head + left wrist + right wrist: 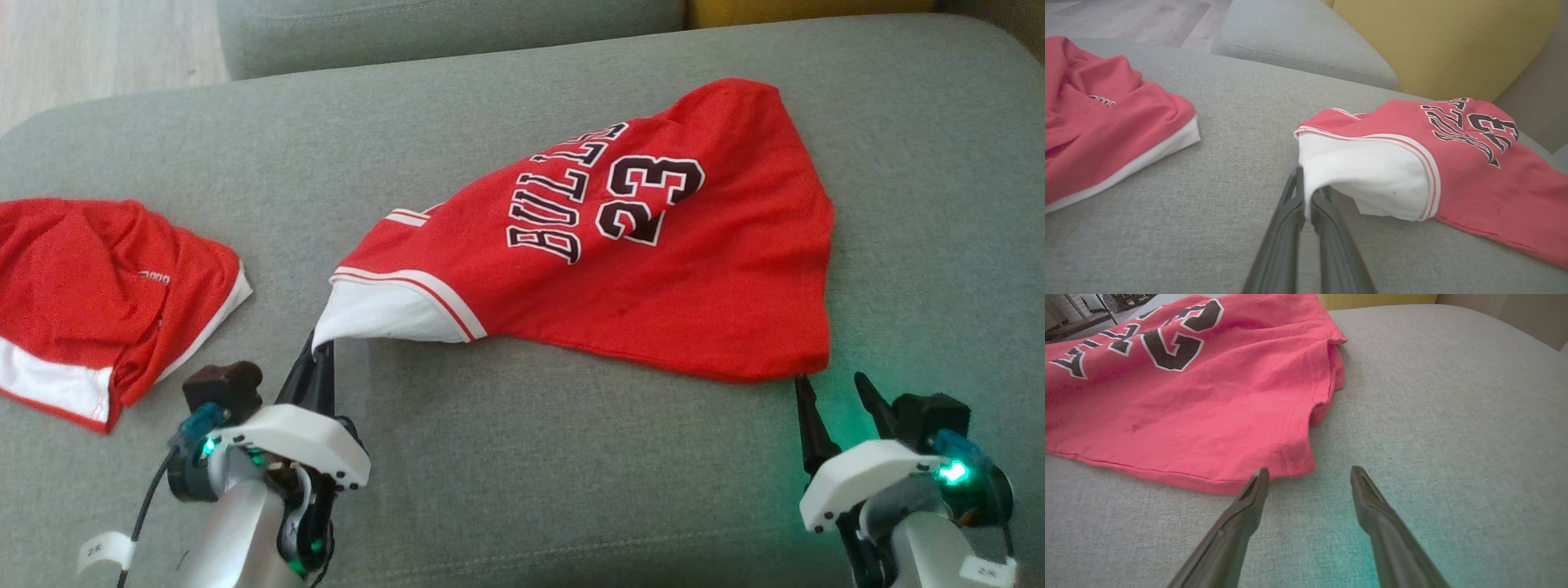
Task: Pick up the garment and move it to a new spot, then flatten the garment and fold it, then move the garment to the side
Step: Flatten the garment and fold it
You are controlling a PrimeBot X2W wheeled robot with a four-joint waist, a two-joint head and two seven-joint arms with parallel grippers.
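Note:
The garment (637, 269) is a red jersey with "BULLS 23" in black letters and a white-trimmed end, spread on the grey couch cushion (522, 457). My left gripper (320, 349) is shut on the white corner of the garment (1367, 179), which is lifted a little off the cushion; in the left wrist view the left gripper (1307, 185) pinches that white cloth. My right gripper (829, 384) stands open just before the jersey's near right corner (1290, 457), and in the right wrist view the right gripper (1308, 473) has nothing between its fingers.
A second red garment with a white hem (98, 302) lies crumpled at the cushion's left. A further grey cushion (449, 33) and a yellow one (1445, 41) sit behind. Wood floor (98, 49) shows at the far left.

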